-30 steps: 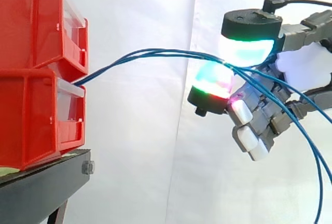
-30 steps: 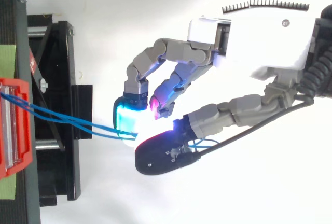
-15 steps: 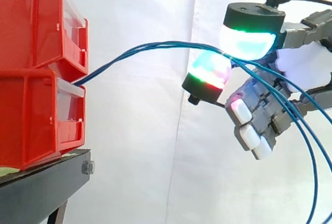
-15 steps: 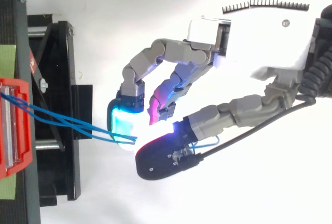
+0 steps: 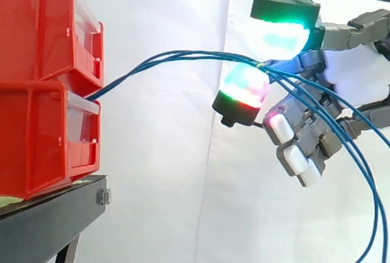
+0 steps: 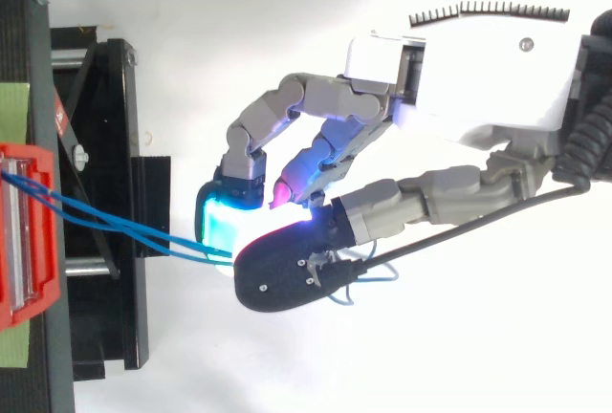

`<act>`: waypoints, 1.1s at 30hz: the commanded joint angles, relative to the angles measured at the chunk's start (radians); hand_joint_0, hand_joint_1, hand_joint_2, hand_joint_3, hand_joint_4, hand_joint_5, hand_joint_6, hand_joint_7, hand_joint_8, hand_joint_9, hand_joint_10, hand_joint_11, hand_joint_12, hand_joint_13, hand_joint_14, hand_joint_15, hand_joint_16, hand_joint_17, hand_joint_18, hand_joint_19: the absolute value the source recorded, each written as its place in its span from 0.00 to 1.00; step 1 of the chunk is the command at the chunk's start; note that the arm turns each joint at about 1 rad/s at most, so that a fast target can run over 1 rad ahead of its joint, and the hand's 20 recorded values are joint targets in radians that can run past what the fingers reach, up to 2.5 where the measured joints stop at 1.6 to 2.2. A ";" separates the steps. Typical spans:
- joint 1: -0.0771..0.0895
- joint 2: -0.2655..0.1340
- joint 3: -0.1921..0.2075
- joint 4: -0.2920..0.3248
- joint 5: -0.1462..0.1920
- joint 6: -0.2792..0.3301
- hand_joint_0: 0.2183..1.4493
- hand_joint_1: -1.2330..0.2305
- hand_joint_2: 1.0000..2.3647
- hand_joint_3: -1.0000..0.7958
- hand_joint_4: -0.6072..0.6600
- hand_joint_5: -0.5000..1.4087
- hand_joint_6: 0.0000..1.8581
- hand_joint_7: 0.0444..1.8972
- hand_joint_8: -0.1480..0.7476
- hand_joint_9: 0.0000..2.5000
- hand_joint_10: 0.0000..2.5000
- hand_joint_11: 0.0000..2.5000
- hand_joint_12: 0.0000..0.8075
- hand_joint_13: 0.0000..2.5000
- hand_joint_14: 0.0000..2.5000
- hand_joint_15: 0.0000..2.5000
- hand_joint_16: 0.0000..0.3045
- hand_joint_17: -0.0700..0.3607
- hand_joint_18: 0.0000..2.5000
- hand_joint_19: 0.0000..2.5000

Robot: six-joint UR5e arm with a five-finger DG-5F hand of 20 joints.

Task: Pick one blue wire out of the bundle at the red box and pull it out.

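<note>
I see the hand (image 6: 478, 78) at right of frame, its glowing pads (image 5: 244, 85) pinched narrowly on the blue wires (image 5: 183, 55), which arc left into the stacked red bins (image 5: 36, 123) at the left edge.

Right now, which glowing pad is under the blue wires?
The pad glowing green and red; the blue wires run over it, while the cyan-green pad sits above them.

Blue wires (image 5: 164, 62) vanish between stacked red bins (image 5: 36, 92) cropped by the left edge. Their far ends run off the side view at lower right; from above, the thumb of the hand (image 6: 459, 78) hides the grip.
</note>
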 commanded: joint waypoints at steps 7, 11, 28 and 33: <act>0.003 0.000 0.001 0.000 0.000 0.001 0.38 0.37 0.00 0.29 0.45 0.13 0.48 0.37 0.44 0.37 0.00 0.25 0.45 0.35 0.01 0.21 0.12 0.35 0.29 0.22; 0.003 0.000 0.001 0.000 0.000 0.001 0.45 0.34 0.00 0.29 0.37 0.13 0.49 0.36 0.43 0.35 0.00 0.25 0.43 0.35 0.01 0.21 0.11 0.34 0.31 0.21; 0.005 -0.001 0.001 -0.017 -0.014 0.029 0.27 0.50 0.00 0.28 0.53 0.15 0.45 0.38 0.49 0.37 0.00 0.26 0.45 0.34 0.01 0.22 0.12 0.35 0.27 0.25; 0.006 0.000 0.001 -0.018 -0.014 0.055 0.25 0.57 0.00 0.28 0.57 0.19 0.42 0.46 0.52 0.38 0.01 0.26 0.47 0.33 0.01 0.22 0.12 0.36 0.25 0.25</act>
